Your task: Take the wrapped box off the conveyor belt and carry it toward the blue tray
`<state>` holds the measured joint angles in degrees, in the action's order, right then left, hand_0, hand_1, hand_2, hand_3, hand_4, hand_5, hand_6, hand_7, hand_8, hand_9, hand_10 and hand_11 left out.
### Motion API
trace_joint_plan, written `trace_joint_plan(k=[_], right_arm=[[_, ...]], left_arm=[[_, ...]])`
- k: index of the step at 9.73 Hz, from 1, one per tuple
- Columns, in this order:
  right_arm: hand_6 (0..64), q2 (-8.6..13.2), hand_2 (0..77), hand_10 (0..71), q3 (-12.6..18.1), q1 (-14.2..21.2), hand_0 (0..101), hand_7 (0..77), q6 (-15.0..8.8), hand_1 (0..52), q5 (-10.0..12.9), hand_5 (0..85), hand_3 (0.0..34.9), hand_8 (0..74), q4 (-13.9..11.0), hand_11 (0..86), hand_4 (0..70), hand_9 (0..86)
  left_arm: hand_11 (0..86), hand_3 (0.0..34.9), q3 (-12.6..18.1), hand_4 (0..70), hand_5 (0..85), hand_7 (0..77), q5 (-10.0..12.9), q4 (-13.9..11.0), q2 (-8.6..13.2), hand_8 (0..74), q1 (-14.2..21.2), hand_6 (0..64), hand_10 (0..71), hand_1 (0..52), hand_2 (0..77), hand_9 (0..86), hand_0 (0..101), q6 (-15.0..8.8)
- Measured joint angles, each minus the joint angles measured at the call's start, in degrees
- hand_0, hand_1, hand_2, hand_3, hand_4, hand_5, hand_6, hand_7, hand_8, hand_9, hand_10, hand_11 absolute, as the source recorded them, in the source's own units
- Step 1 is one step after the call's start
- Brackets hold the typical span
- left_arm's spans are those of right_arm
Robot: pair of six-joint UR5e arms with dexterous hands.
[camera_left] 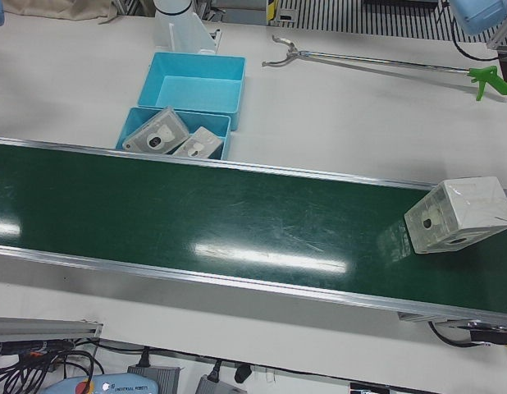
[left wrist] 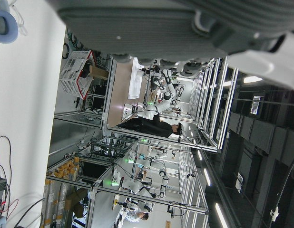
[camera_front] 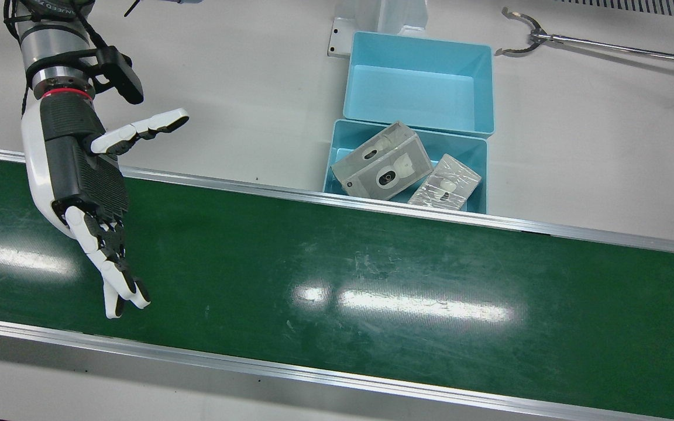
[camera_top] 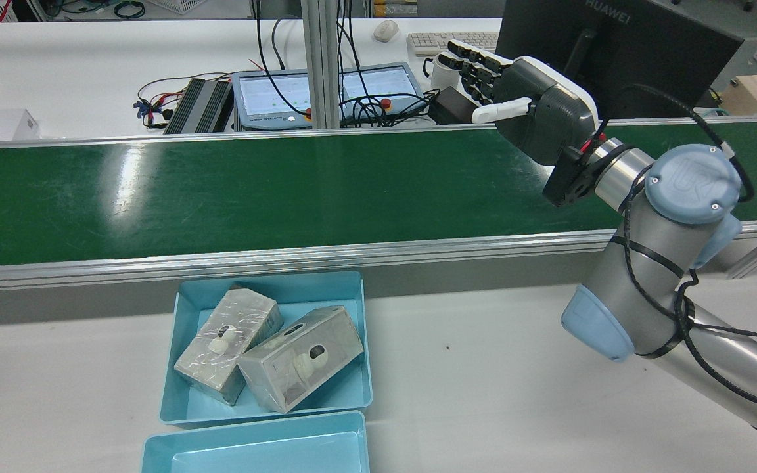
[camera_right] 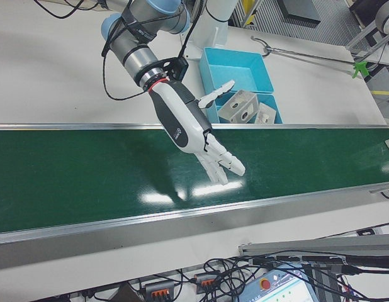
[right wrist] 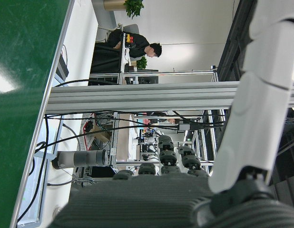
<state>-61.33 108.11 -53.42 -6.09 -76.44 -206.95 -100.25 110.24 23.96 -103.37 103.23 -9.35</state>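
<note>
Green belt (camera_front: pixel 372 280) ran bare under the right hand (camera_front: pixel 88 193); the hand hung over it palm-in, fingers spread, holding nothing, prob. waiting for the box (camera_left: pixel 459 215); that box sat at the belt's far end, well apart from the hand, seen only in the left-front view. Blue tray (camera_front: pixel 337 169) by the belt already held two wrapped boxes. Left hand: only its own cam showed a blurred underside; state can't be told.

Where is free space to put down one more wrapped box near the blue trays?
The far blue tray is empty. The near blue tray, beside the conveyor belt, is crowded with two wrapped boxes. The white table between the right hand and trays is bare.
</note>
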Motion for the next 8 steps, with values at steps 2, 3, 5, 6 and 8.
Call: trace_joint_plan(k=[2, 3, 5, 6, 8], right_arm=[[2.7, -0.2, 2.7, 0.0, 0.0, 0.0, 45, 6.5, 0.2, 9.3, -0.1, 3.3, 0.1, 0.5, 0.1, 1.6, 7.1, 1.1], [2.7, -0.2, 2.7, 0.0, 0.0, -0.1, 45, 6.5, 0.3, 9.3, -0.1, 3.3, 0.1, 0.5, 0.1, 1.6, 7.1, 1.1], [2.7, -0.3, 3.3, 0.0, 0.0, -0.1, 45, 6.5, 0.3, 9.3, -0.1, 4.4, 0.1, 1.1, 0.1, 1.6, 6.5, 1.1], [2.7, -0.3, 3.8, 0.0, 0.0, -0.1, 45, 7.6, 0.4, 9.3, -0.1, 4.4, 0.1, 1.1, 0.1, 1.6, 6.5, 1.1], [2.7, -0.2, 3.8, 0.0, 0.0, -0.1, 45, 7.6, 0.4, 9.3, -0.1, 4.4, 0.1, 0.5, 0.1, 1.6, 7.1, 1.1]], left_arm=[[0.5, 0.0, 0.0, 0.0, 1.1, 0.5, 0.0, 0.0, 0.0, 0.5, 0.0, 0.5, 0.0, 0.0, 0.5, 0.5, 0, 0.0], [0.5, 0.0, 0.0, 0.0, 1.1, 0.5, 0.0, 0.0, 0.0, 0.5, 0.0, 0.5, 0.0, 0.0, 0.5, 0.5, 0, 0.0], [0.5, 0.0, 0.0, 0.0, 1.1, 0.5, 0.0, 0.0, 0.0, 0.5, 0.0, 0.5, 0.5, 0.0, 0.5, 0.5, 0, 0.0], [0.5, 0.0, 0.0, 0.0, 1.1, 0.5, 0.0, 0.0, 0.0, 0.5, 0.0, 0.5, 0.5, 0.0, 0.5, 0.5, 0, 0.0], [0.5, 0.0, 0.0, 0.0, 1.1, 0.5, 0.0, 0.0, 0.0, 0.5, 0.0, 0.5, 0.5, 0.0, 1.1, 0.5, 0, 0.0]])
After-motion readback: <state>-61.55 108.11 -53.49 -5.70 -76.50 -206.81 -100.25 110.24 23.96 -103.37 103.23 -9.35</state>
